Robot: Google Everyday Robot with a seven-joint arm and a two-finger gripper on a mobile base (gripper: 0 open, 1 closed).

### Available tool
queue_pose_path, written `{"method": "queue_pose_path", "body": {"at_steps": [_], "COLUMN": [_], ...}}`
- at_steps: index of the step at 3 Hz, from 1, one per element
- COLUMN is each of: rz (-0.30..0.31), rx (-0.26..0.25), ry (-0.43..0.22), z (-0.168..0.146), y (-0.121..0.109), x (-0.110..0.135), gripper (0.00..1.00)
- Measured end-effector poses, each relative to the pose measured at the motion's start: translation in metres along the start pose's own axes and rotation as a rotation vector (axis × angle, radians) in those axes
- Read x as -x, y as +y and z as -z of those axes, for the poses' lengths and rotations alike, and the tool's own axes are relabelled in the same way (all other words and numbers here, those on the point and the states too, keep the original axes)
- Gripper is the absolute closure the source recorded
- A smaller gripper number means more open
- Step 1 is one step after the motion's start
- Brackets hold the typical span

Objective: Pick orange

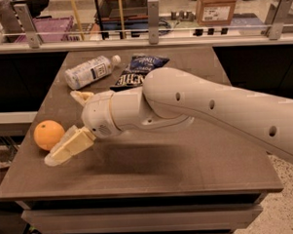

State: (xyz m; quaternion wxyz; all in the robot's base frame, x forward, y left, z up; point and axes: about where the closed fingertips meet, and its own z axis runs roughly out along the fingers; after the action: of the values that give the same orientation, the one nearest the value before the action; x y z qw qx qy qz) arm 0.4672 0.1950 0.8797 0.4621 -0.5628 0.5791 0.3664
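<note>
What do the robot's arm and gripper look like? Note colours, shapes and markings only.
The arm is a thick, smooth, off-white tube with rounded joints and small dark round holes. The gripper, near the orange on the left of the table, has two flat, cream-yellow fingers. No cables show.

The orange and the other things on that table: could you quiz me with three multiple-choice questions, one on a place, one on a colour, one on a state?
1. Where is the orange?
A. On the table, near its edge on the picture's left
B. Inside a bowl
C. On the floor

2. What colour is the chip bag?
A. Red
B. Dark blue
C. Green

3. What is the gripper doing?
A. Shut on the orange
B. Open beside the orange, not holding it
C. Folded away out of sight

Answers: 1 A, the fruit rests on the tabletop by that edge; 2 B, the wrapper shows dark blue; 3 B, the fingers are spread wide, with one next to the fruit.
</note>
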Motion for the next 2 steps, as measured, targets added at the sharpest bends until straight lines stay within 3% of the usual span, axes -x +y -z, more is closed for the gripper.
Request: {"method": "queue_pose_path", "body": {"at_steps": [2], "rz": [0.039], "rx": [-0.118], "ry": [0.074], "z": [0.059], "y": [-0.031], "x": [0.042], "gripper": [0.0]}}
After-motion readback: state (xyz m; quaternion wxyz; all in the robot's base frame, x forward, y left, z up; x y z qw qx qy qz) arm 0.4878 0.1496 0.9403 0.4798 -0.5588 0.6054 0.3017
